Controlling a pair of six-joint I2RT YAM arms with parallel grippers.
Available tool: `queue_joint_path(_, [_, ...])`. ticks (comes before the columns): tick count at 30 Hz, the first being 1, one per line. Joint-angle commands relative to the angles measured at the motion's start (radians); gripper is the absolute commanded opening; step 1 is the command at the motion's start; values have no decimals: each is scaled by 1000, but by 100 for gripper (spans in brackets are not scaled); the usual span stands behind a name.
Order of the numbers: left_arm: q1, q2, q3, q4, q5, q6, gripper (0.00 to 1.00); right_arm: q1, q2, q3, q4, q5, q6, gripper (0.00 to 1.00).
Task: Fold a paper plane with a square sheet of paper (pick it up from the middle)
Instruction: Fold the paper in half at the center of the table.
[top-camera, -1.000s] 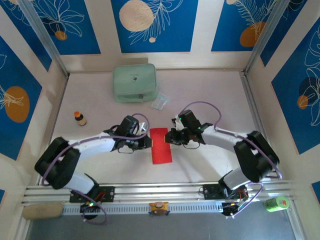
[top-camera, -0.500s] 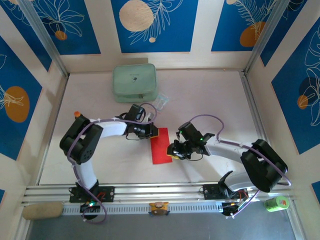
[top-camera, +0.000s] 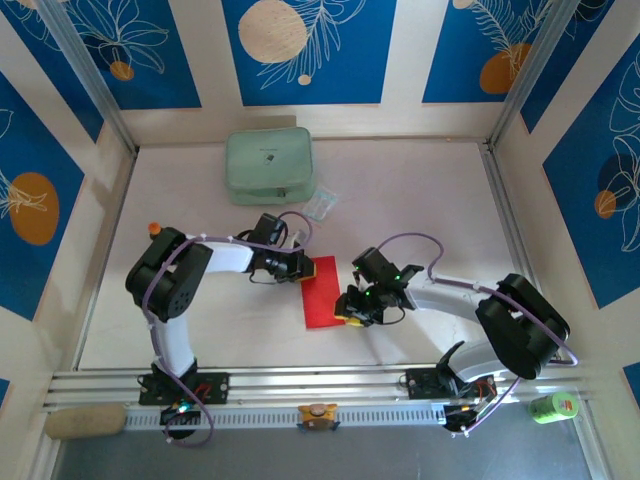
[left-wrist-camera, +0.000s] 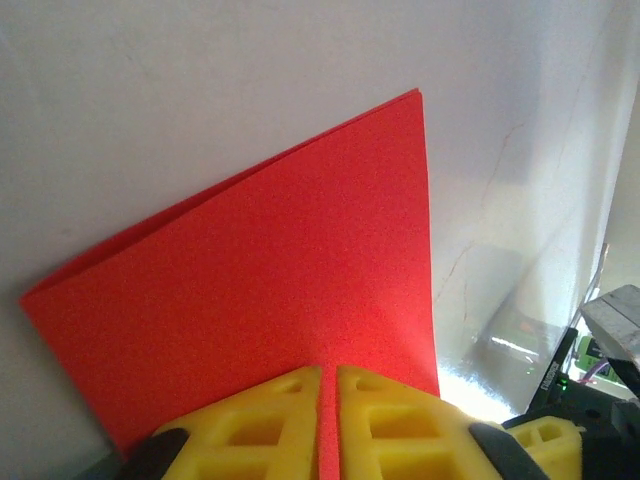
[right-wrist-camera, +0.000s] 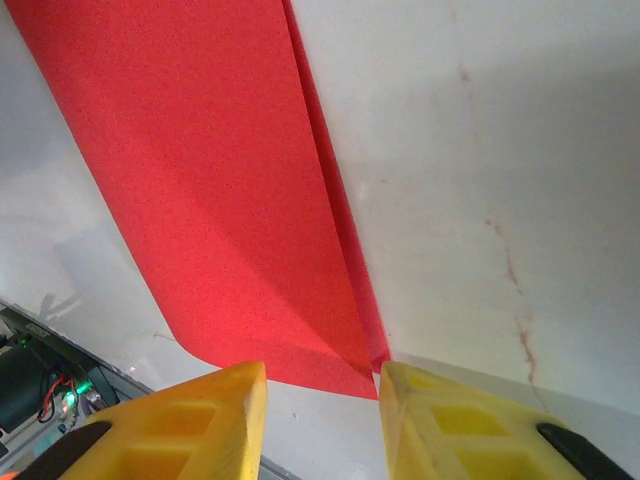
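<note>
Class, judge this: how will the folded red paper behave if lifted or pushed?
Probably floppy: the paper is thin and its folded layers gape slightly. Likely very light, so a push may slide it across the smooth table.

**Bright, even light; wrist views soft up close**

The top view is sharp, with only faint shadows on the table (top-camera: 420, 200). In the left wrist view glare whitens the table at lower right, and the square sheet of paper (left-wrist-camera: 280, 270) looks grainy. In the right wrist view a shadow darkens the sheet's fold; the yellow fingertips (right-wrist-camera: 180, 420) blur
</note>
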Motion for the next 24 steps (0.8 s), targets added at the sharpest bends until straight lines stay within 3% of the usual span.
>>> queue_joint_path(1, [12, 20, -30, -45, -21, 13, 14, 5, 5, -13, 15, -42, 21, 36])
queue_joint_path(24, [12, 27, -4, -12, 14, -2, 15, -46, 37, 18, 155, -115, -36, 37])
